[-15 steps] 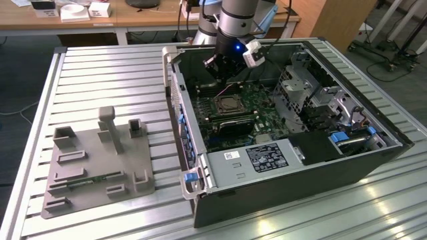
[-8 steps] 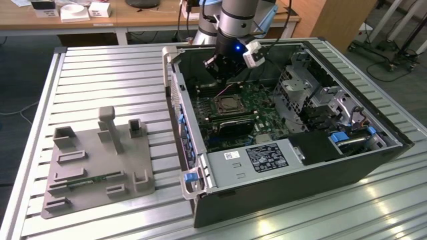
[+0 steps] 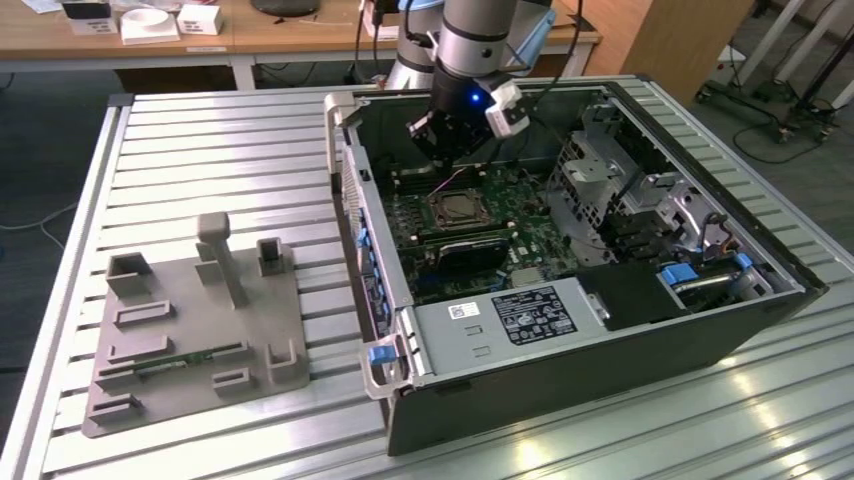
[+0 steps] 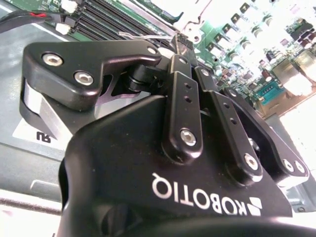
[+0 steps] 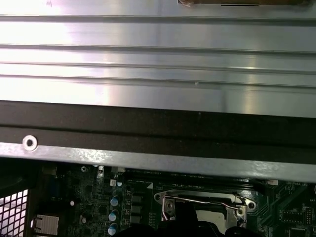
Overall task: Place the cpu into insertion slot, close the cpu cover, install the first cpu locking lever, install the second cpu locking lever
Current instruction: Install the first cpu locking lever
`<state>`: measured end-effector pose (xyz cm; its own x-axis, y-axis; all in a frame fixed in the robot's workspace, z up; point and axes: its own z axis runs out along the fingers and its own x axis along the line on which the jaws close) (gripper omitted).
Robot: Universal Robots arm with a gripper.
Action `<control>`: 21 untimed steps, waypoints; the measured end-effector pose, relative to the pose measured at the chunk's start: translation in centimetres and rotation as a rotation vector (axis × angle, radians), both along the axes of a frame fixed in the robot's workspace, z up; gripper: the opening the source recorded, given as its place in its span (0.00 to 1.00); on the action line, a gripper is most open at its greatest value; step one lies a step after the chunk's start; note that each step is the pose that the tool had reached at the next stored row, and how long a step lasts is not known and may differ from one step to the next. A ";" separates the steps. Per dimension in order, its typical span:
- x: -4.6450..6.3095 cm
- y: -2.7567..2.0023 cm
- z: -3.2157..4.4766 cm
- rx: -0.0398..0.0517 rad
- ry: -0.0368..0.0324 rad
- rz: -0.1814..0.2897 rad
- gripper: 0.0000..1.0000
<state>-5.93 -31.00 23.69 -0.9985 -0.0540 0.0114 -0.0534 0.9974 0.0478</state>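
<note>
My gripper hangs inside the open computer case, just above the far edge of the cpu socket. In the second wrist view the fingers meet at the gripper's tip, shut, with a thin wire locking lever running up to them; whether they pinch it I cannot tell. In the first wrist view the silvery cpu cover lies flat over the socket with a locking lever across it. A pale patch in its window looks like the cpu, partly hidden behind the dark fingertips.
A grey box with a white label sits at the case's near end, with a metal drive cage on the exterior view's right. A grey fixture plate with upright posts lies on the slatted table, left of the case.
</note>
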 end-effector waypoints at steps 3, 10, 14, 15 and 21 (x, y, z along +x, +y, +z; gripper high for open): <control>0.0 0.00 -0.10 -0.0001 0.0001 0.000 0.10; 0.0 0.00 -0.17 -0.0001 0.0002 0.000 0.10; 0.0 0.00 -0.18 0.0001 0.0001 0.000 0.10; 0.1 0.00 -0.18 0.0001 0.0001 0.000 0.10; 0.3 0.04 -0.27 0.0000 0.0001 0.000 0.10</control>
<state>-5.65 -30.96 23.43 -0.9985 -0.0540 0.0115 -0.0534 0.9974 0.0478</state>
